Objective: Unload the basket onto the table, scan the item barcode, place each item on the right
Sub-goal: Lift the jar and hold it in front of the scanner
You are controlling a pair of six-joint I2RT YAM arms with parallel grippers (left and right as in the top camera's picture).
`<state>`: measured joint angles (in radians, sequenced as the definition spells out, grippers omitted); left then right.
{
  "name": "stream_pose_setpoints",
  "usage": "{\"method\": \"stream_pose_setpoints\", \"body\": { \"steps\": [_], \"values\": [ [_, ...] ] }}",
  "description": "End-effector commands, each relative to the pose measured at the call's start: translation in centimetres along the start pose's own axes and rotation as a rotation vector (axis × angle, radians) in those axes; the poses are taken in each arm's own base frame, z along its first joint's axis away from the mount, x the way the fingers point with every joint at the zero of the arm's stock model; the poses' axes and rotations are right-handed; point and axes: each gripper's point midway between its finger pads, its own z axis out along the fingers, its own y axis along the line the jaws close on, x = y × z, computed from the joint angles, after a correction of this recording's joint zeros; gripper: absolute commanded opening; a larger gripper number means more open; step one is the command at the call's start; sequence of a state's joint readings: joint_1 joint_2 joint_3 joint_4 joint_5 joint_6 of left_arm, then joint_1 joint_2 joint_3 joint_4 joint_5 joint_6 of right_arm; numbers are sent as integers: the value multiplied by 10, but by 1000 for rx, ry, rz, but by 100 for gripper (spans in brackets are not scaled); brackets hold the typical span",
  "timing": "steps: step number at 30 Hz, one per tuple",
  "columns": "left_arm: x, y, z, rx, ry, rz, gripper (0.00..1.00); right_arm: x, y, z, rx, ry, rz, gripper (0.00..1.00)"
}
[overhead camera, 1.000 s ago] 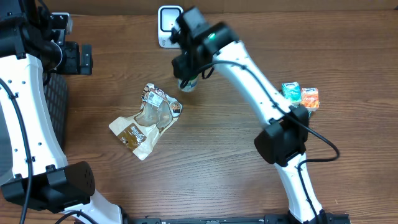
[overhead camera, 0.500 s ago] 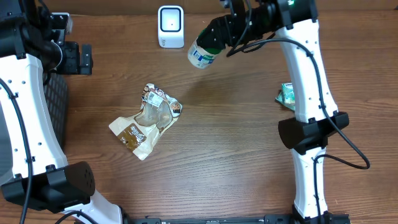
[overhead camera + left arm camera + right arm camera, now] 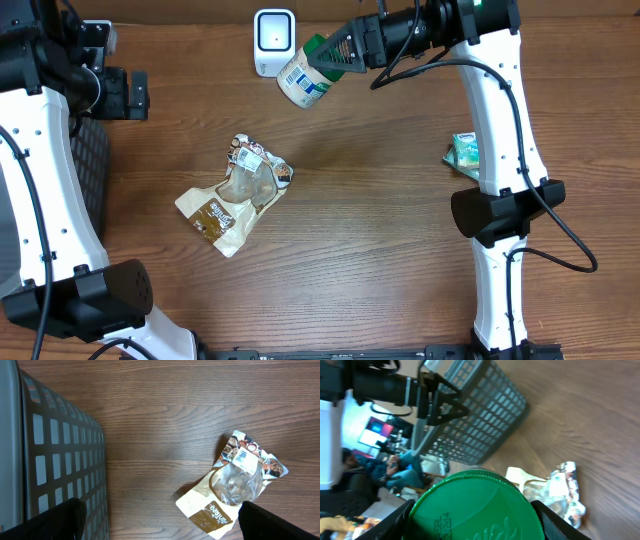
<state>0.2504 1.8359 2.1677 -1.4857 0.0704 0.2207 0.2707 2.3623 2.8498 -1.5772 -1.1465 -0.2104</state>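
Bottle [image 3: 306, 80] swung left and tipped over the last half-second, now aloft just beside scanner [image 3: 273, 42], barcode showing on top, so scan looks imminent; right claw [image 3: 338, 52] partly closed around its cap end, left claw [image 3: 160, 516] wide open, empty.

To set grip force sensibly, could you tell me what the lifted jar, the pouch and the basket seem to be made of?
The jar: probably plastic, white printed label, smooth green lid with embossed marks.
The pouch: thin glossy film, crinkled, with a clear window.
The basket: likely rigid grey plastic, matte, moulded grid of square holes.
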Motion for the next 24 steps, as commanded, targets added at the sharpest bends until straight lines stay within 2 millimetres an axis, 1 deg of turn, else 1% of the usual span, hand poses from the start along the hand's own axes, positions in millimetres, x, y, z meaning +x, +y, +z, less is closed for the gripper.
{"method": "stream_pose_setpoints", "body": {
  "steps": [1, 2, 6, 8, 9, 10, 11, 12, 13, 15, 18, 24],
  "values": [
    [-2, -2, 0, 7, -4, 21, 99, -5, 6, 2, 83, -2, -84, 51],
    [-2, -2, 0, 7, -4, 21, 99, -5, 2, 5, 114, 4, -94, 51],
    [-2, -2, 0, 7, -4, 21, 99, -5, -25, 22, 346, 48, -157, 51],
    [-2, -2, 0, 7, -4, 21, 100, -5, -35, 27, 438, 62, -183, 51],
    [-2, -2, 0, 7, -4, 21, 100, -7, -44, 30, 508, 70, -203, 51],
    [-2, -2, 0, 7, -4, 21, 99, -9, -51, 31, 577, 73, -223, 51],
    [-2, -2, 0, 7, -4, 21, 99, -17, -66, 33, 714, 68, -266, 52],
    [-2, -2, 0, 7, -4, 21, 100, -21, -69, 32, 752, 60, -282, 52],
    [-2, -2, 0, 7, -4, 21, 100, -27, -75, 39, 795, 82, -400, 52],
    [-2, -2, 0, 7, -4, 21, 100, -33, -79, 48, 790, 104, -511, 52],
    [-2, -2, 0, 7, -4, 21, 100, -39, -85, 53, 790, 134, -645, 49],
    [-2, -2, 0, 7, -4, 21, 100, -54, -96, 62, 801, 125, -796, 48]
  ]
}}
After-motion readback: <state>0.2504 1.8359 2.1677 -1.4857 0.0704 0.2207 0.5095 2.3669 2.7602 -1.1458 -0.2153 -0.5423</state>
